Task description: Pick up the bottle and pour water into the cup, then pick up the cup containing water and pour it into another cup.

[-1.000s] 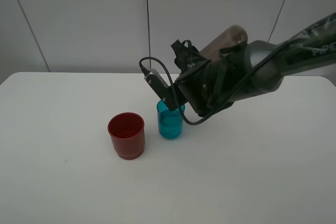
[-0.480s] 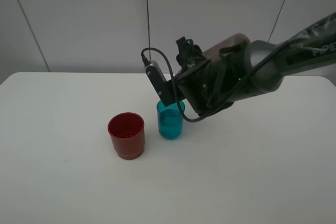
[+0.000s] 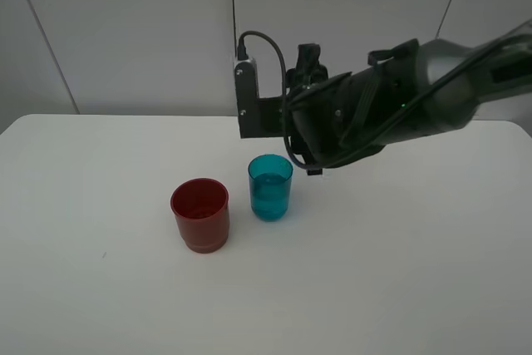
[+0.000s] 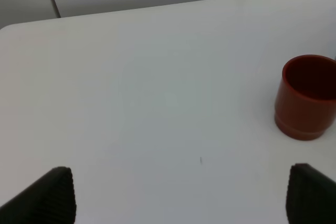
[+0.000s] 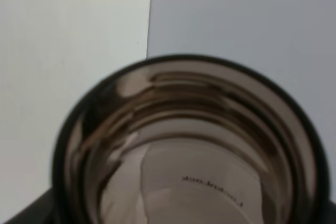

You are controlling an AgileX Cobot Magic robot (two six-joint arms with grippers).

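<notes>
Right gripper (image 3: 306, 126): raised above and just behind the cup (image 3: 270, 189), closed around the bottle (image 5: 184, 145), which fills the right wrist view; in the high view the arm hides the bottle, so its tilt cannot be told
Cup: upright near mid-table, apparently holding water, nearer the right arm
Another cup (image 3: 199, 214): upright just beside the teal one on its left, a narrow gap between them, mouth open
Left gripper (image 4: 178, 198): fingers spread wide, holding nothing, low over the table (image 3: 399, 280), well short of the red cup
Room: bare tabletop to the right and front, likely space to set the bottle down before lifting the teal cup
</notes>
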